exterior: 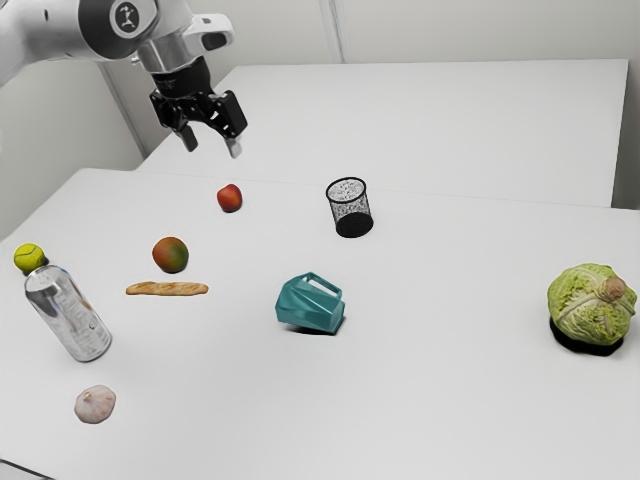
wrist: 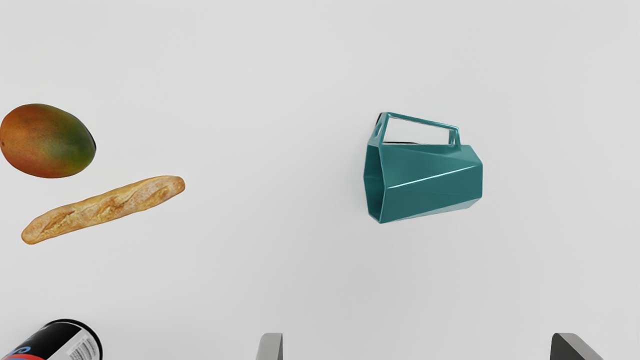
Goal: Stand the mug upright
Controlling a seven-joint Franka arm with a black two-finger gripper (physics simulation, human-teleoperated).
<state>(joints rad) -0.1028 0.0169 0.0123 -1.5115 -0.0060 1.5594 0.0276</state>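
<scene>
One off-centre pinch by my open, empty gripper [exterior: 212,147], at exterior-view eleven o'clock from the sideways mug [exterior: 311,305], could roll it.

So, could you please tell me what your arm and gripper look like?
My arm has a smooth, pale casing and a dark, rounded joint cover bearing a round black-and-white emblem. My gripper is black and angular, with two grey-tipped fingers.

Exterior high, oblique — wrist nearer, downward — mug [wrist: 432,185] in both
</scene>
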